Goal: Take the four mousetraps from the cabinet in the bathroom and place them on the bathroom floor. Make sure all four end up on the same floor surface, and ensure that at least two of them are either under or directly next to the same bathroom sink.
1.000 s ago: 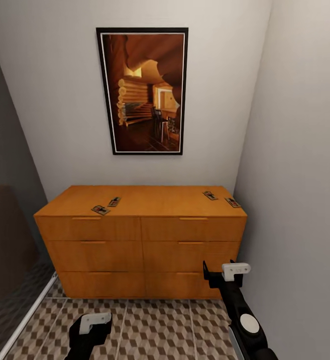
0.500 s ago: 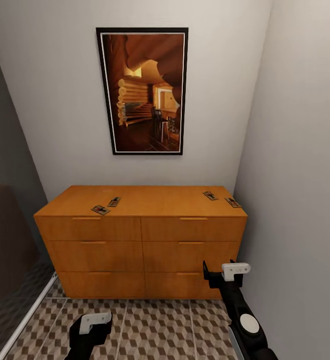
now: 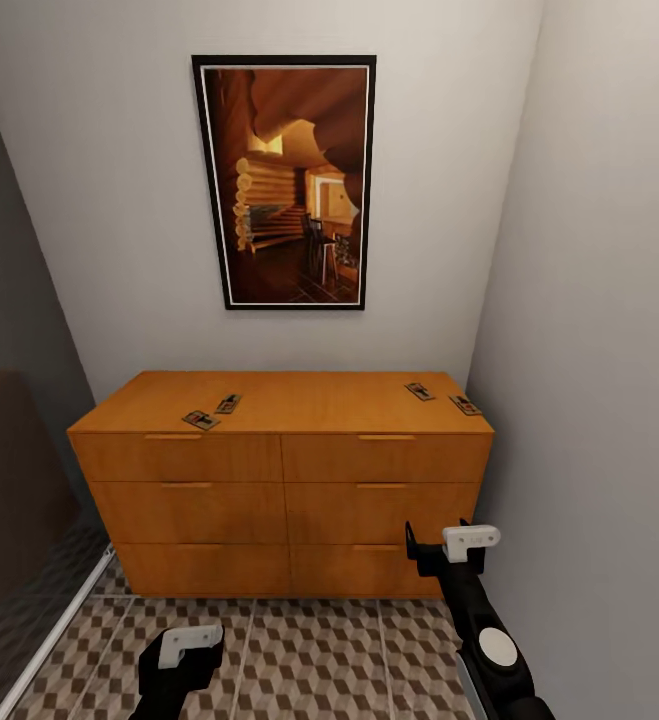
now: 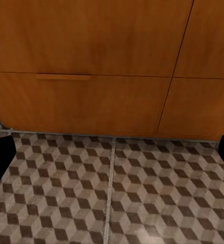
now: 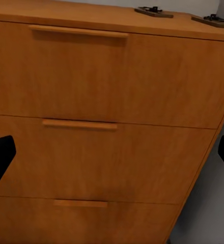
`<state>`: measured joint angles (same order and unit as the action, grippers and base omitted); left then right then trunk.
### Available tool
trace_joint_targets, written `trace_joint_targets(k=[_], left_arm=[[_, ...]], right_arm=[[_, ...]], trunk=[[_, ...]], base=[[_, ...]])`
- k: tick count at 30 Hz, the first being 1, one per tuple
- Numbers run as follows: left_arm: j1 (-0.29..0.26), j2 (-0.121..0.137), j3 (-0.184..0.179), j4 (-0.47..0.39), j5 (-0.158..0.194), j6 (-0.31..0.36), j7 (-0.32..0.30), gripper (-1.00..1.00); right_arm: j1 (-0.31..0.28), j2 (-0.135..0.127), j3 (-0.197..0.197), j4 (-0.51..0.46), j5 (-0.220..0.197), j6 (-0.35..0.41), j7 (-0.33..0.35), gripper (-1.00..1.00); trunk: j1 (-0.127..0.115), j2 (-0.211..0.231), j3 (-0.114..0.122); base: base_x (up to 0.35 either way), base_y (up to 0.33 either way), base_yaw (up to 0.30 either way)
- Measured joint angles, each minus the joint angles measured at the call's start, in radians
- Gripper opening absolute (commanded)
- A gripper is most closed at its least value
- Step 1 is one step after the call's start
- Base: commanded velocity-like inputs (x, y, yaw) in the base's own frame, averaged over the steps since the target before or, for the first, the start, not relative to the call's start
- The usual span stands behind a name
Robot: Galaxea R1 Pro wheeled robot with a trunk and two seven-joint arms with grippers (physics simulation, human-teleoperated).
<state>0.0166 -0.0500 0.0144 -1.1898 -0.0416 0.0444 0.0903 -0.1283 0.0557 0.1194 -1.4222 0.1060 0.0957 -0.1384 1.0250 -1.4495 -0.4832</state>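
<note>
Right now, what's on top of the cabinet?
Four mousetraps on the cabinet: two near its left front, two at the right end. Drawers are shut, so their contents are hidden.

A home interior is indicated by a wooden cabinet, a framed picture on the far wall, and patterned floor tiles.

Framed picture on a pale wall

A tall black-framed picture of a warm-lit log interior hangs on the pale back wall. A grey side wall meets it at the right, and a dark panel stands at the left.
</note>
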Motion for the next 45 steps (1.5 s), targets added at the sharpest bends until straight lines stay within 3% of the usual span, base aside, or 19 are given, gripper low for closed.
trace_joint_targets(k=[9, 13, 15, 17, 18, 21, 23, 25, 28, 31, 33, 41, 42, 45], left_arm=[[0.000, 0.000, 0.000, 0.009, 0.000, 0.000, 0.000, 1.00], [0.000, -0.001, 0.002, 0.155, 0.002, -0.029, -0.002, 1.00], [0.000, -0.002, 0.003, 0.290, 0.004, -0.115, -0.002, 1.00], [0.000, -0.002, 0.003, 0.371, 0.004, -0.184, -0.002, 1.00], [0.000, -0.001, 0.004, 0.448, 0.005, -0.258, -0.002, 1.00], [0.001, 0.000, 0.004, 0.563, 0.004, -0.370, -0.001, 1.00], [0.000, 0.004, 0.004, 0.687, 0.004, -0.478, -0.001, 1.00], [0.000, 0.007, 0.004, 0.740, 0.003, -0.511, -0.001, 1.00], [0.000, 0.021, 0.004, 0.826, 0.004, -0.551, -0.002, 1.00], [0.000, 0.031, 0.004, 0.864, 0.004, -0.562, -0.002, 1.00], [0.000, 0.035, 0.004, 0.888, 0.004, -0.566, -0.003, 1.00], [0.000, 0.038, 0.003, 0.913, 0.004, -0.569, -0.005, 1.00], [0.000, 0.038, 0.003, 0.918, 0.004, -0.569, -0.005, 1.00], [0.000, 0.038, 0.003, 0.923, 0.004, -0.570, -0.005, 1.00]], right_arm=[[0.000, 0.000, 0.000, 0.000, 0.000, 0.002, 0.000, 1.00], [0.000, -0.002, -0.001, 0.000, 0.000, -0.001, 0.001, 1.00], [0.000, -0.004, -0.001, 0.000, 0.001, -0.001, 0.002, 1.00], [0.000, -0.005, -0.002, 0.000, 0.000, -0.001, 0.002, 1.00], [0.000, -0.005, -0.003, 0.000, 0.001, 0.001, 0.002, 1.00], [0.000, -0.004, -0.005, 0.000, 0.001, 0.004, 0.000, 1.00], [0.000, -0.004, -0.007, -0.015, 0.001, 0.015, -0.006, 1.00], [0.000, -0.004, -0.007, -0.035, 0.002, 0.033, -0.016, 1.00], [-0.022, -0.004, -0.007, -0.099, 0.009, 0.126, -0.076, 1.00], [-0.083, -0.004, -0.007, -0.124, 0.022, 0.214, -0.126, 1.00], [-0.156, -0.004, -0.007, -0.132, 0.031, 0.289, -0.149, 1.00], [-0.389, -0.003, -0.007, -0.135, 0.034, 0.503, -0.164, 1.00], [-0.447, -0.001, -0.007, -0.131, 0.035, 0.554, -0.164, 1.00], [-0.546, 0.001, -0.006, -0.120, 0.032, 0.628, -0.165, 1.00]], trunk=[[0.000, 0.000, 0.000], [0.000, 0.000, 0.000], [0.000, 0.000, 0.000], [0.000, 0.000, 0.000], [0.000, 0.000, 0.000], [0.000, 0.000, 0.000], [0.000, 0.000, 0.000], [0.000, 0.000, 0.000], [0.000, 0.000, 0.000], [0.000, 0.000, 0.000], [0.000, 0.000, 0.000], [0.000, 0.000, 0.000], [0.000, 0.000, 0.000], [0.000, 0.000, 0.000]], base=[[0.000, 0.000, 0.000], [0.000, 0.000, 0.000], [0.000, 0.000, 0.000], [0.000, 0.000, 0.000], [0.000, 0.000, 0.000], [0.000, 0.000, 0.000], [0.000, 0.000, 0.000], [0.000, 0.000, 0.000], [0.000, 0.000, 0.000], [0.000, 0.000, 0.000], [0.000, 0.000, 0.000], [0.000, 0.000, 0.000], [0.000, 0.000, 0.000], [0.000, 0.000, 0.000]])
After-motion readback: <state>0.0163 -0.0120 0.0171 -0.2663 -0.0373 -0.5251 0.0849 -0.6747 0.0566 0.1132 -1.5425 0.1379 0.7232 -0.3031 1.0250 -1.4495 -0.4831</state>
